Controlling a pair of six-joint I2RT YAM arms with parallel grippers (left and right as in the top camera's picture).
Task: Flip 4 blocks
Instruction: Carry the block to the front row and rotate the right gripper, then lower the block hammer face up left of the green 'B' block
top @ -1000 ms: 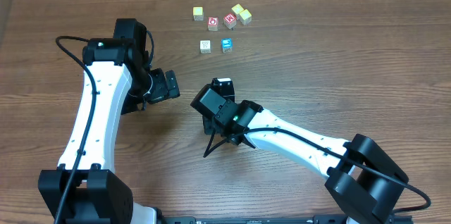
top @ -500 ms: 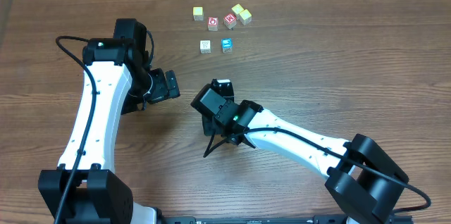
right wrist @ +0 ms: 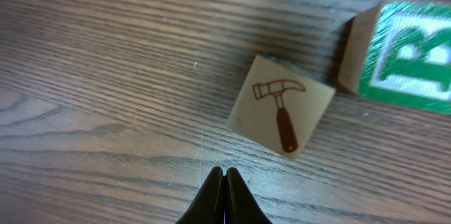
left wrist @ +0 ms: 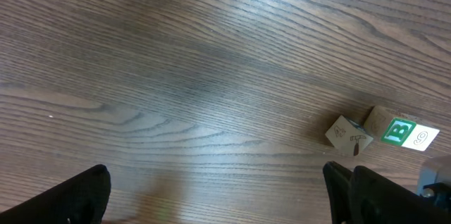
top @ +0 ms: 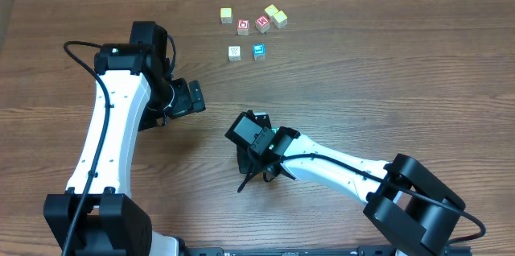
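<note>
The right gripper [right wrist: 223, 182] is pinched shut on nothing, its tips just short of a pale wooden cube printed with a brown hammer [right wrist: 280, 115]. That cube lies just beside a pale wooden cube with a green letter B [right wrist: 405, 55] on the brown wooden table [top: 402, 87]. The left gripper [left wrist: 218, 194] hangs wide open, empty. A pale dotted wooden cube [top: 233, 52] sits well apart (among red, blue and yellowish cubes [top: 262, 23]). How many are flipped I can't tell; likely work remains.

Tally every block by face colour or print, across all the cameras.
yellow blocks: 3
red blocks: 2
blue block: 1
pale patterned block: 1
hammer block: 1
green B block: 1
Total: 9. The last two show only in the wrist views.
</note>
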